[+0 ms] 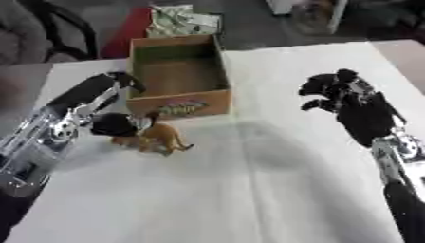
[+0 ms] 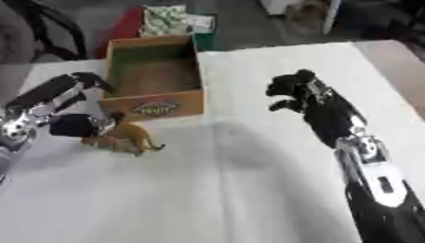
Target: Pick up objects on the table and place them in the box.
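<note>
An orange toy animal [image 1: 159,137] stands on the white table just in front of the cardboard box [image 1: 179,107]. My left hand [image 1: 116,124] is at the toy's left side, fingers spread open, not yet round it. The box is open on top and looks empty inside. My right hand [image 1: 328,90] hovers over the table to the right of the box, fingers curled and holding nothing.
The white cloth-covered table [image 1: 249,190] stretches toward me. Beyond its far edge lie a patterned green-and-white package [image 1: 179,20], a red item and a chair.
</note>
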